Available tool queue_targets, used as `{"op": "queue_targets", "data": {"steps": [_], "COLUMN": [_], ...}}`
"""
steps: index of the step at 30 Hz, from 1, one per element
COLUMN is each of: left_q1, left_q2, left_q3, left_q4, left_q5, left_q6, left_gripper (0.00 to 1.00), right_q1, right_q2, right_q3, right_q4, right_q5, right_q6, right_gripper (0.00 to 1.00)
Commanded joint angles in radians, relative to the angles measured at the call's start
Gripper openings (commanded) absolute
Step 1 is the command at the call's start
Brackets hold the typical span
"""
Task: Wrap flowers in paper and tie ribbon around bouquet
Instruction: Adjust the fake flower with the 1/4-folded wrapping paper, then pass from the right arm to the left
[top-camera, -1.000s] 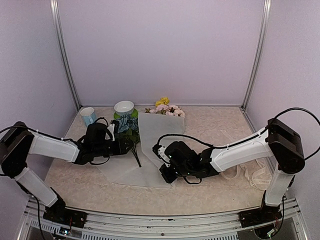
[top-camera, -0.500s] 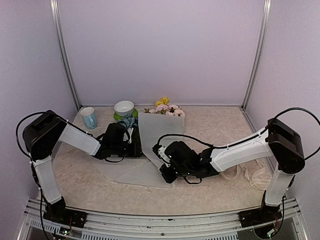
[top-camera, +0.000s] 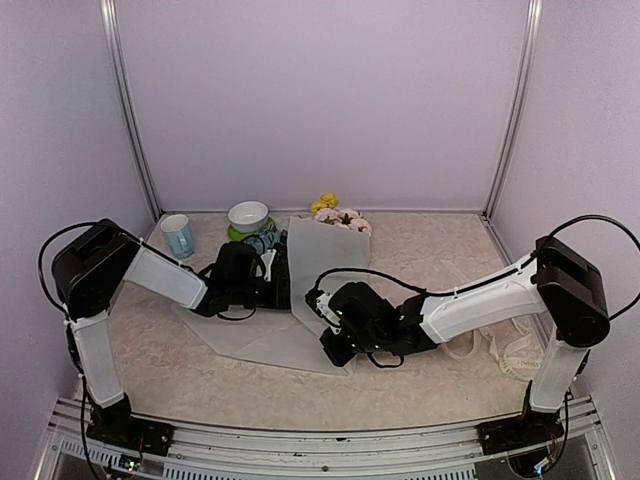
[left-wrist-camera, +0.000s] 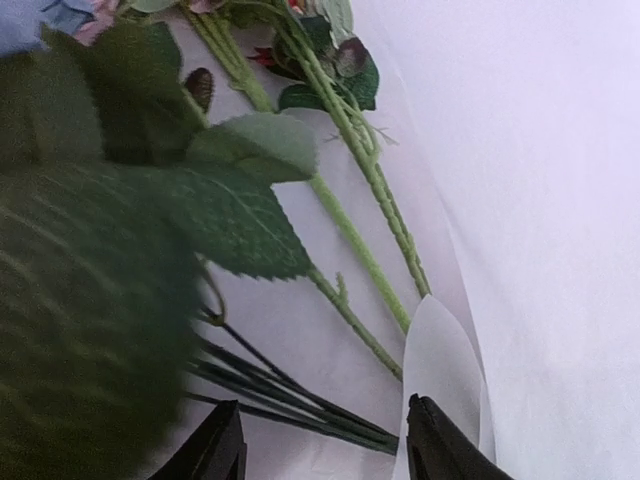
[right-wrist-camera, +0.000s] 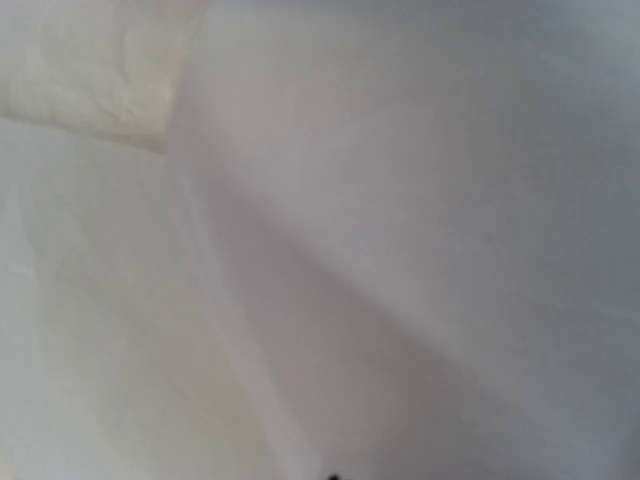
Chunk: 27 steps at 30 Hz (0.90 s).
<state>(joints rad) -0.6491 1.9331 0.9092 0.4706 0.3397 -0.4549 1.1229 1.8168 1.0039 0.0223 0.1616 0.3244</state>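
Note:
The paper (top-camera: 262, 338) lies mid-table, its right flap raised towards the back. The flowers (top-camera: 338, 214) lie on it, pink and yellow blooms at the far end and a blue cluster (top-camera: 262, 240) nearer my left arm. My left gripper (top-camera: 282, 290) is low over the stems and open. In the left wrist view, dark stems (left-wrist-camera: 300, 392) and green stems (left-wrist-camera: 360, 255) cross the paper (left-wrist-camera: 540, 250), and a curled paper edge touches the right finger of the left gripper (left-wrist-camera: 325, 452). My right gripper (top-camera: 333, 349) is shut and rests on the paper's near corner. The right wrist view shows only paper (right-wrist-camera: 400, 200).
A blue mug (top-camera: 178, 235) and a white bowl (top-camera: 248, 214) stand at the back left. The ribbon (top-camera: 495, 350) lies loose on the table beside the right arm. Metal posts (top-camera: 130, 110) frame the walled back corners.
My left arm has swung right, carrying its gripper from the sheet's left edge to the stems at the middle. The paper's right flap now stands higher. The right arm has not moved.

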Motion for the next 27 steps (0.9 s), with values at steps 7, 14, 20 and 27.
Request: {"op": "queue_targets", "data": {"steps": [7, 14, 20, 27], "left_q1": [0.104, 0.116, 0.109, 0.029], "left_q2": [-0.310, -0.361, -0.304, -0.199], "left_q3": [-0.118, -0.200, -0.263, -0.229], "left_q4": [-0.024, 0.064, 0.113, 0.298], "left_q5": [-0.051, 0.156, 0.157, 0.254], "left_q6": [0.109, -0.036, -0.137, -0.220], "left_gripper": [0.66, 0.73, 0.73, 0.62], "right_q1": [-0.002, -0.003, -0.003, -0.003], "right_q2": [0.019, 0.021, 0.019, 0.023], "right_q3": [0.031, 0.037, 0.035, 0.032], "right_q4": [-0.021, -0.019, -0.013, -0.016], "right_q5": [0.005, 0.005, -0.003, 0.004], "right_q6": [-0.012, -0.015, -0.017, -0.018], "right_gripper": [0.00, 0.00, 0.00, 0.00]}}
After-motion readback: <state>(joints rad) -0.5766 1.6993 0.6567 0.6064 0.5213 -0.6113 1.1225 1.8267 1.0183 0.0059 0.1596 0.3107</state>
